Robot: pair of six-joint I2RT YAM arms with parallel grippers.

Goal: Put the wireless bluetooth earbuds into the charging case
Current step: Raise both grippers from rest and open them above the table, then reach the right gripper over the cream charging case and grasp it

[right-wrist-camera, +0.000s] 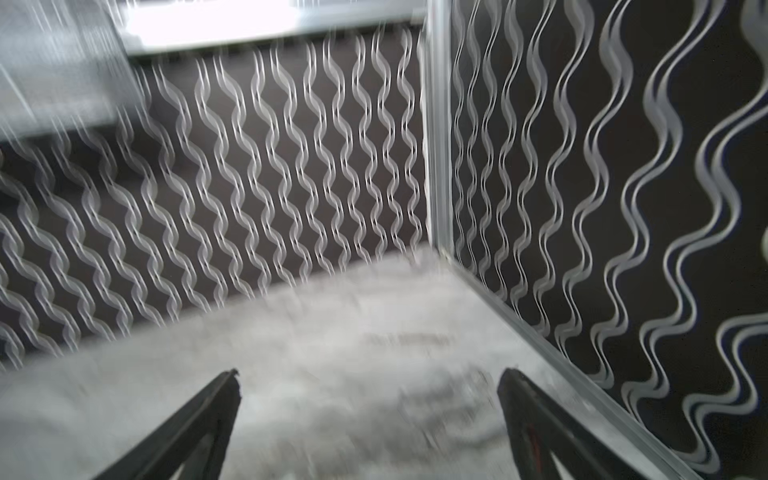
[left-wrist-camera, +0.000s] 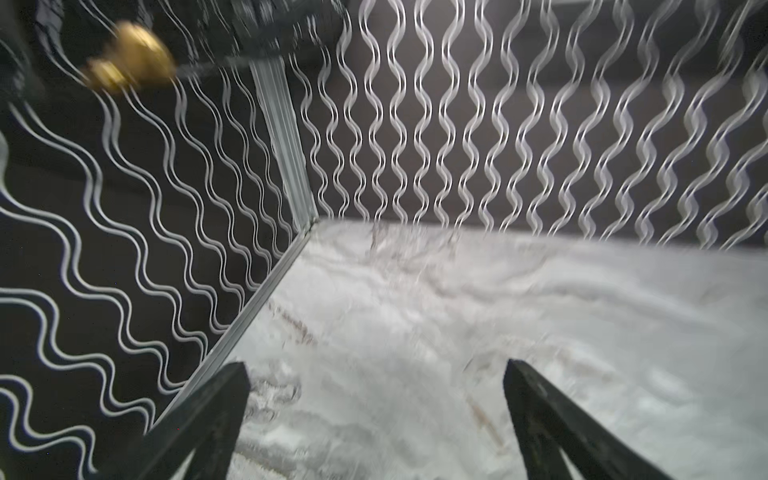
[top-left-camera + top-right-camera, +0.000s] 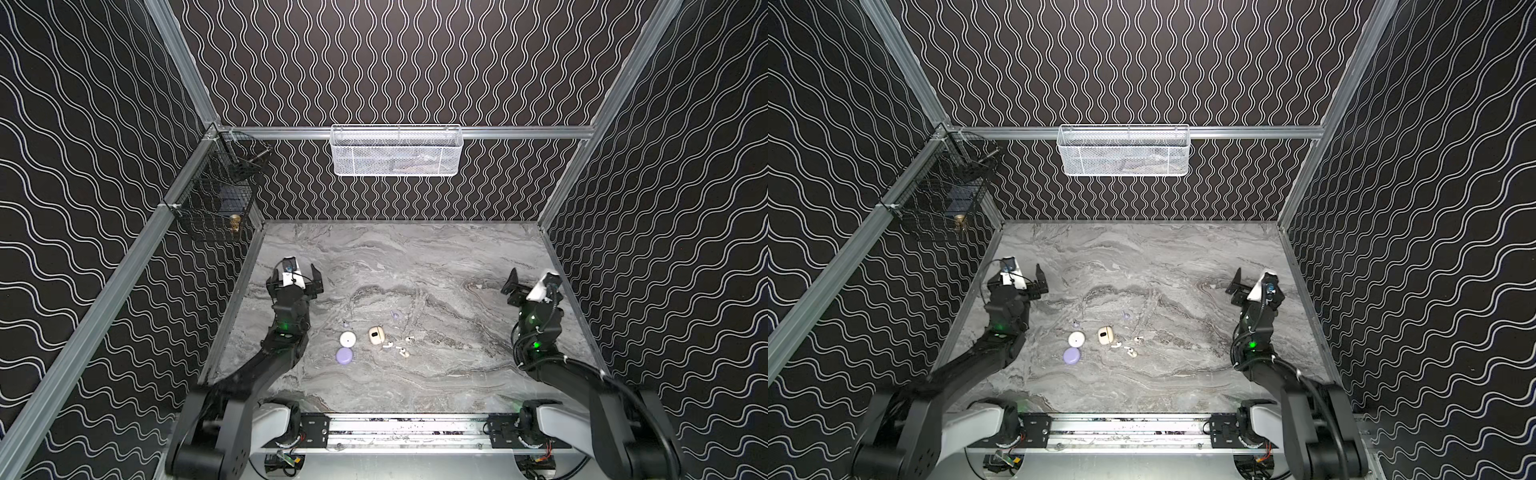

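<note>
Any lettering on the cases too small to read in the top views; both wrist views blurred.

Lower centre of both top views, on the marble table (image 3: pixel 415 257) (image 3: pixel 1142 257): wireless bluetooth earbuds (image 3: pixel 404 353) (image 3: pixel 1133 353) lying loose. Four white or cream ones bunched just right of the cream charging case (image 3: pixel 375 335) (image 3: pixel 1105 335). Two pale lavender ones set apart, higher in the frame. Left of the cream case, a white round case (image 3: pixel 347 339) (image 3: pixel 1076 339), and just below it a lavender round case (image 3: pixel 344 355) (image 3: pixel 1072 355).

Left gripper (image 3: pixel 296 275) (image 2: pixel 376 368) at middle left, fingers (image 2: pixel 224 399) spread wide, nothing between them, close to the left wall rail and well apart from the cases. Right gripper (image 3: pixel 532 282) (image 1: pixel 370 374) at middle right, fingers (image 1: pixel 528 407) likewise wide and empty, near the right wall rail.

Broad bare marble between the two grippers and up to the back wall. Above that, a white mesh basket (image 3: pixel 395 151) hung on the back rail. In the left corner, a black wire basket (image 3: pixel 216 199) with a brass piece (image 3: pixel 235 222) (image 2: pixel 129 56) inside.
</note>
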